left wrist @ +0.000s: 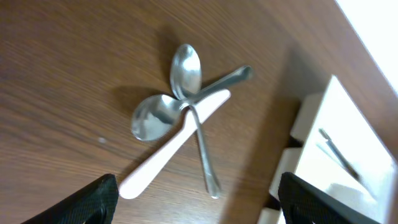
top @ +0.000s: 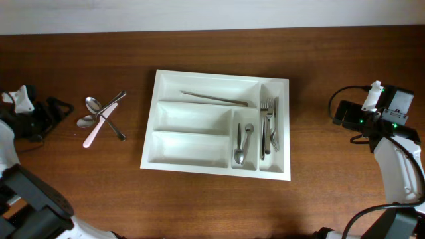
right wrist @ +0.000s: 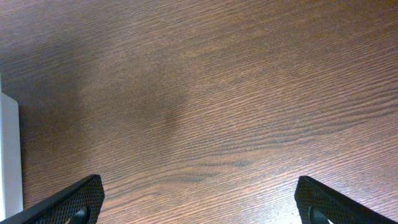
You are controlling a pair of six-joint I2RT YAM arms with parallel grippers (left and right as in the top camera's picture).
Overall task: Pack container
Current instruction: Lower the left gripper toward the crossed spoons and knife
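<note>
The white cutlery tray [top: 159, 156] lies in the middle of the table. It holds a thin metal utensil [top: 214, 99] in the top long slot, spoons [top: 242, 144] in one vertical slot and forks [top: 269, 123] in the other. Left of it lies a loose pile: two metal spoons [top: 91, 111] and a pink-handled knife [top: 96, 129]. The pile shows in the left wrist view [left wrist: 180, 112], with the tray's edge [left wrist: 339, 146] at right. My left gripper [left wrist: 196, 199] is open and empty, near the pile. My right gripper [right wrist: 199, 202] is open over bare wood, right of the tray.
The wooden table runs to a pale wall at the back. The tray's edge [right wrist: 9, 155] shows at the left of the right wrist view. Both arms rest near the table's left and right edges.
</note>
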